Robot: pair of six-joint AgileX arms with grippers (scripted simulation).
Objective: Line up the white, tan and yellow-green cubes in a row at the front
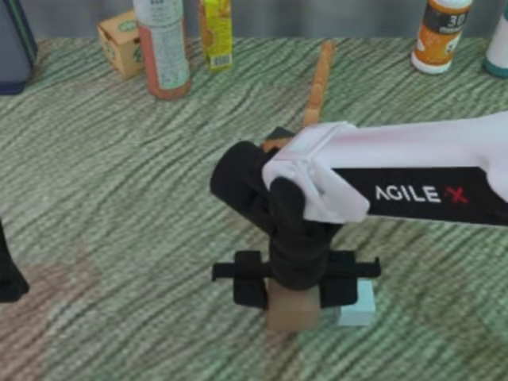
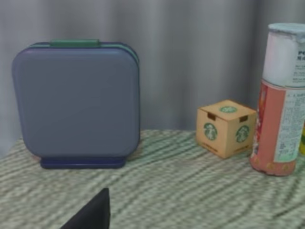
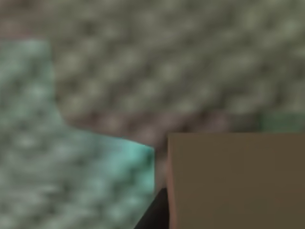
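1. Placing the matte tan-brown cube [image 1: 290, 311] is the step in hand: the right gripper [image 1: 294, 294] stands over it at the table's front, fingers straddling it; whether they clamp it I cannot tell.
2. Set it flat just beside the small pale bluish-white cube [image 1: 358, 308], edges parallel.
3. Release gently and lift straight up.
4. No yellow-green cube shows; the left gripper [image 1: 8, 274] sits parked at the left edge.

"AGILE X" on right arm [image 1: 421, 194]; "30" on orange-white bottle [image 1: 441, 36]; other labels unreadable.

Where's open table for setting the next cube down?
Front strip left of the tan cube, out to the parked left arm, is bare. Crowded: right end effector over it, white cube beside it, back row around the can.
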